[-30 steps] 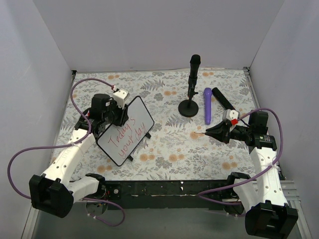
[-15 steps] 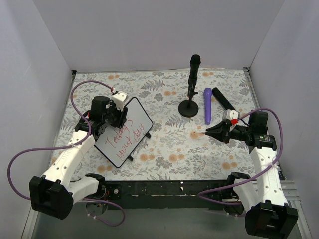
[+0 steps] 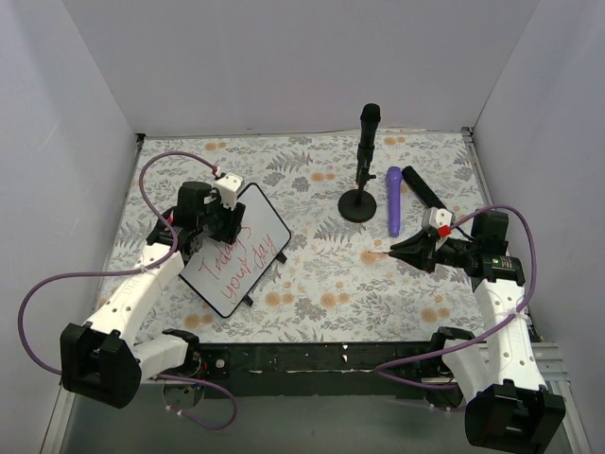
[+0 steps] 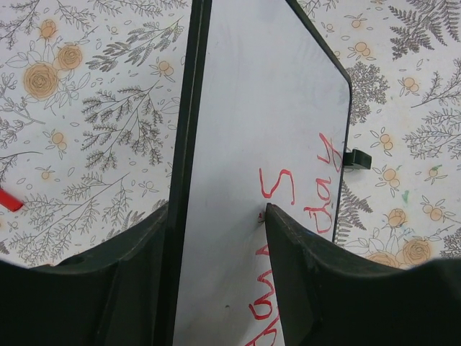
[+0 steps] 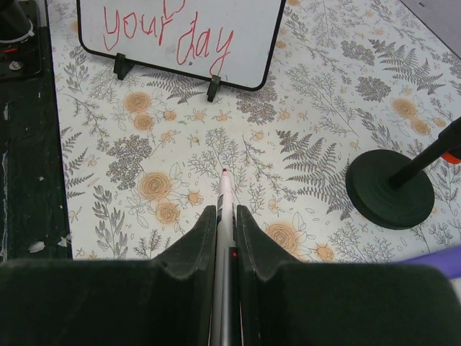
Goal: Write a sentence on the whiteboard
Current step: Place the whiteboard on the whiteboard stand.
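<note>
Over floral cloth point(image 3: 331, 284), left gripper point(image 4: 216, 216) opens around the whiteboard's edge.

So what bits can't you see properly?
- Right wrist view: the top edge cuts off the sentence on the whiteboard; only "your day" shows.
- Left wrist view: the left fingers open around the board's edge cover part of the writing.
- Right wrist view: the right fingers hide most of the marker.

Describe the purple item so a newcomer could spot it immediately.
On the floral table, find the upright black stand with a round base, just beyond centre. Immediately right of that base lies the purple microphone, flat on the cloth. The black microphone beside it and the stand are both black, so colour settles it.
</note>
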{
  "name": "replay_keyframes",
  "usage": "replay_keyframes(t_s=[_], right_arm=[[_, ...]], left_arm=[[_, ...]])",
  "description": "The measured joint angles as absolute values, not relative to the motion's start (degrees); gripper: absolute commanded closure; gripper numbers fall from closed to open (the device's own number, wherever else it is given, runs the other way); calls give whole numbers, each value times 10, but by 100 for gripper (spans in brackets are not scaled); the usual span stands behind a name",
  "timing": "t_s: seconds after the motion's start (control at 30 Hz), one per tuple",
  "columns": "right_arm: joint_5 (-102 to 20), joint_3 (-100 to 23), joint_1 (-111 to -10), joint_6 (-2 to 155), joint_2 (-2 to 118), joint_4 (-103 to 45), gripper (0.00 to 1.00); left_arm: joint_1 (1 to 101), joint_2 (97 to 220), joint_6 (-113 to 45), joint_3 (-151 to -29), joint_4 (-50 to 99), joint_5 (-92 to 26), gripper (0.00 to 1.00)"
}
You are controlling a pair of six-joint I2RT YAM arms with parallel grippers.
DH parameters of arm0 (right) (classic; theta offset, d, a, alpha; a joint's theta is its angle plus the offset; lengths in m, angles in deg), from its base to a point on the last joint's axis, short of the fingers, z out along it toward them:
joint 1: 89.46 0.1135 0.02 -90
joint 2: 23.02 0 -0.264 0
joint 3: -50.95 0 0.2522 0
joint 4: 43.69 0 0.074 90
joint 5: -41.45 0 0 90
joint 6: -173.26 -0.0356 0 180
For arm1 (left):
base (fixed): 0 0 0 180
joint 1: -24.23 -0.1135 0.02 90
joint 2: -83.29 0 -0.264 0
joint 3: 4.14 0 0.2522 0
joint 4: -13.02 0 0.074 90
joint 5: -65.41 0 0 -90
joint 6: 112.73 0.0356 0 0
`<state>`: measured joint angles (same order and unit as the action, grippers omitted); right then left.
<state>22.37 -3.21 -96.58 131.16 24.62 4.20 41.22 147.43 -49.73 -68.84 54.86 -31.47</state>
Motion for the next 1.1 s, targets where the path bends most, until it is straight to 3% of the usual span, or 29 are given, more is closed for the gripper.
replay_keyframes(t_s=[1.1], right_arm=[[223, -32, -966, 1312, 246, 42, 99]], left_arm=[[408, 1529, -515, -679, 531, -267, 27]])
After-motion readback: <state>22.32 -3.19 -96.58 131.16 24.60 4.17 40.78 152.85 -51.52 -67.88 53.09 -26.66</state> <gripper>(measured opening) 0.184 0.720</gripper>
